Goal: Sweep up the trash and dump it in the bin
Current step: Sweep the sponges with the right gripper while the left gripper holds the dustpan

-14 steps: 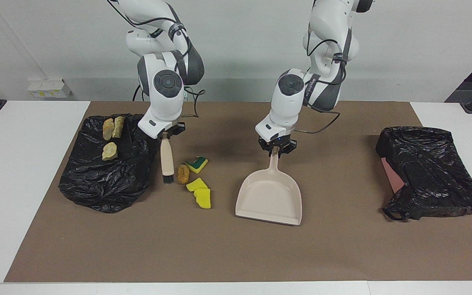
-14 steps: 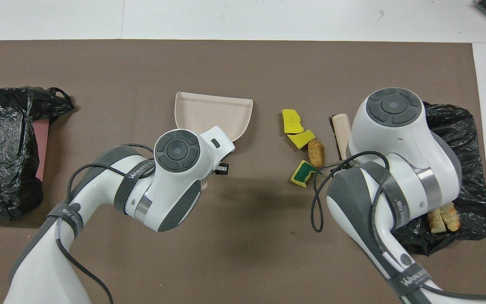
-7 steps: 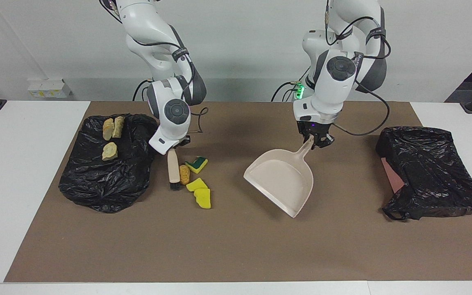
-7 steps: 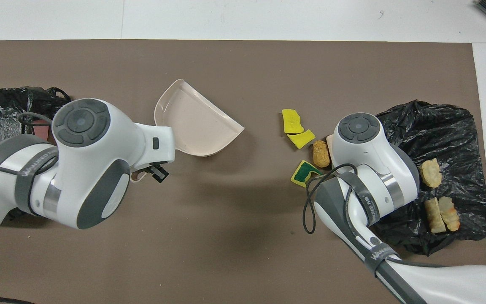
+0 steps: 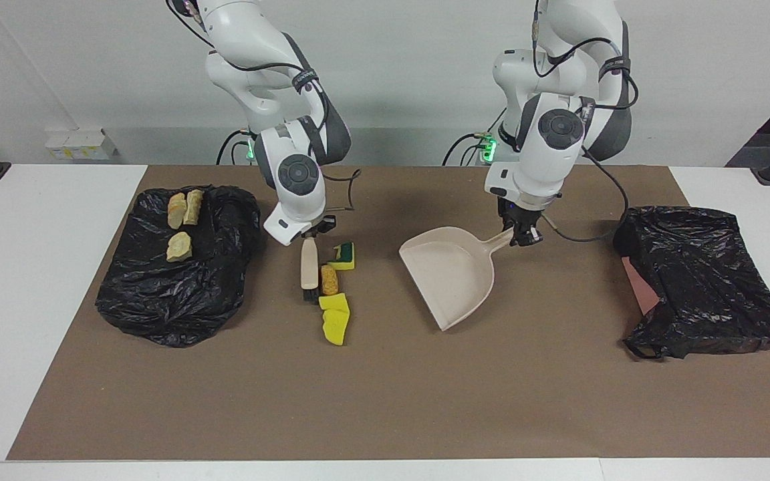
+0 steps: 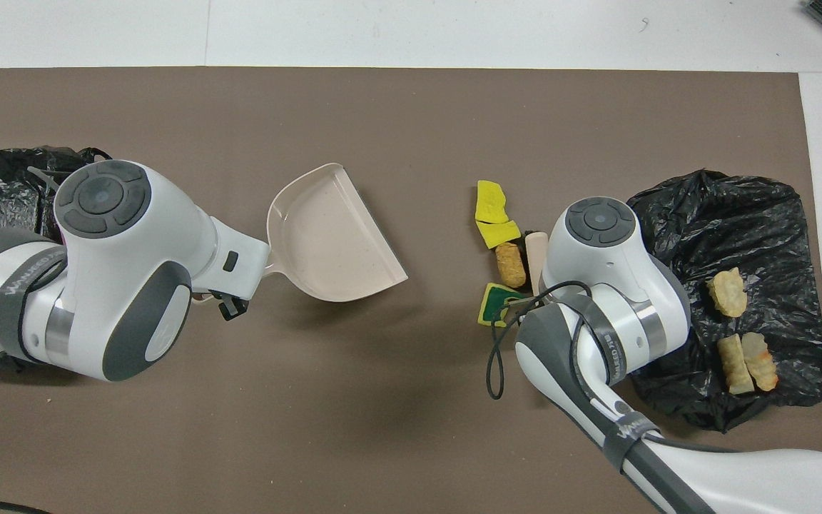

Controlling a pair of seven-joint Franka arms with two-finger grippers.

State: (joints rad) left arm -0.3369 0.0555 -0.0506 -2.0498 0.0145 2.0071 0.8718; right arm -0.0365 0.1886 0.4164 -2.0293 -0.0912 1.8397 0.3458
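A: Changed over the last second?

B: Swung dustpan (image 5: pixel 455 277) round so its mouth faces the trash (image 5: pixel 333 297). Pushed brush (image 5: pixel 309 264) toward the left arm's end, bunching four pieces together. Judged: pan lined up, sweep begun, nothing in the pan yet.

A: Grips?

B: Clamped on the dustpan handle with left gripper (image 5: pixel 522 235); clamped on the brush handle's top with right gripper (image 5: pixel 308 234).

A: Trash relative to fingers?

B: Found four pieces on the mat against the brush's lower end, none between fingers, well apart from the pan's lip. Noted three more chunks untouched on black bag (image 5: pixel 171 294) at the right arm's end.
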